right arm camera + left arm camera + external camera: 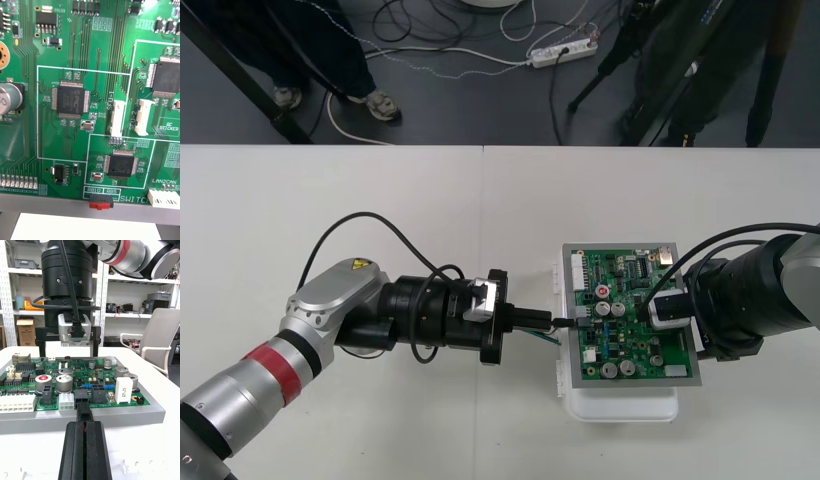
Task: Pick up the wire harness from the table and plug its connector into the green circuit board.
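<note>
The green circuit board [620,345] lies on its white base [625,405] at the table's right. My left gripper [545,322] reaches in level from the left and is shut on the harness. Its black fingers [71,450] pinch the red wire [86,426] just behind the small black plug [82,410]. The plug [565,322] meets a black connector [80,395] on the board's left edge; how deep it sits I cannot tell. My right gripper [660,305] hangs just beyond the board's right edge. From the left wrist it shows as the other gripper [69,352], fingers wide apart.
Tall capacitors [65,382] and a white multi-pin connector [17,403] stand on the board [144,399] beside the plug. The right wrist looks straight down on chips and white sockets [117,118] of the board [67,56]. Bare table [380,200] stretches left of the board.
</note>
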